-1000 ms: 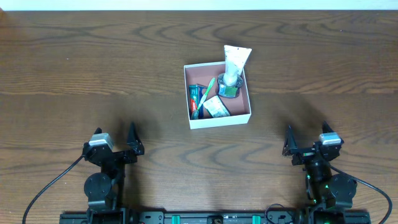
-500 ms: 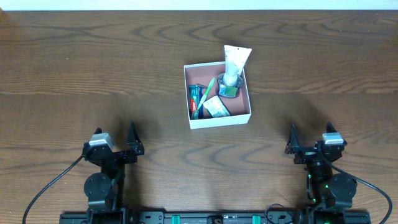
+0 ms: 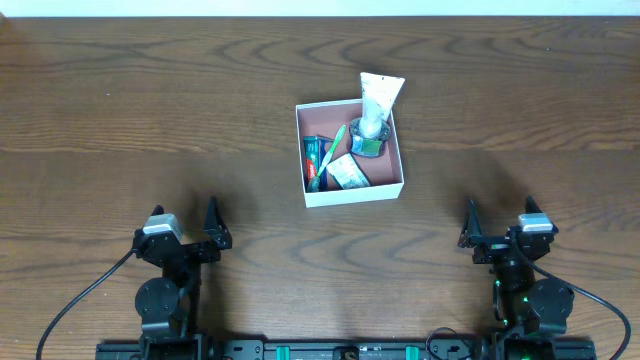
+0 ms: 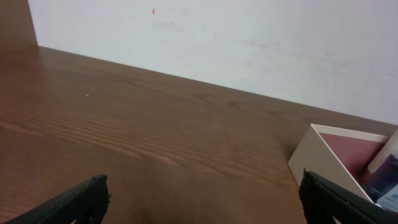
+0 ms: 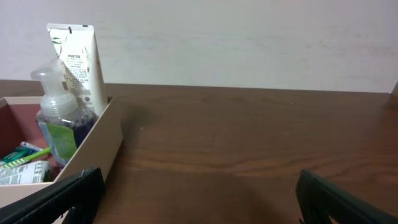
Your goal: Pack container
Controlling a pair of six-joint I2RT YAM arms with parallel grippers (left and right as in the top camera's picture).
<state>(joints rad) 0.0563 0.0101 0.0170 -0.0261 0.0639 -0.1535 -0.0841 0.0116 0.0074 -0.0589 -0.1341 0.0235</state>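
Note:
The container (image 3: 356,189), a shallow white box with a pink-brown inside, sits mid-table. A white tube (image 3: 379,99) leans over its far right corner behind a clear pump bottle (image 3: 368,136). A green toothbrush (image 3: 337,141), a red-and-green toothpaste (image 3: 314,160) and a white packet (image 3: 347,174) lie inside. My left gripper (image 3: 184,213) rests open near the front edge, left of the box, holding nothing. My right gripper (image 3: 497,212) is open at the front right. In the left wrist view the left gripper (image 4: 202,186) has the container (image 4: 320,157) ahead to its right. In the right wrist view the right gripper (image 5: 200,180) sees the container (image 5: 93,146), tube (image 5: 81,59) and bottle (image 5: 59,121) to its left.
Dark wooden table (image 3: 150,100) all round the box, with a white wall (image 4: 249,43) along its far edge. Both arm bases and their cables (image 3: 70,305) stand at the near edge.
The right gripper has shifted slightly to the right and toward the near edge, then held still. The left arm and the box's contents have not moved.

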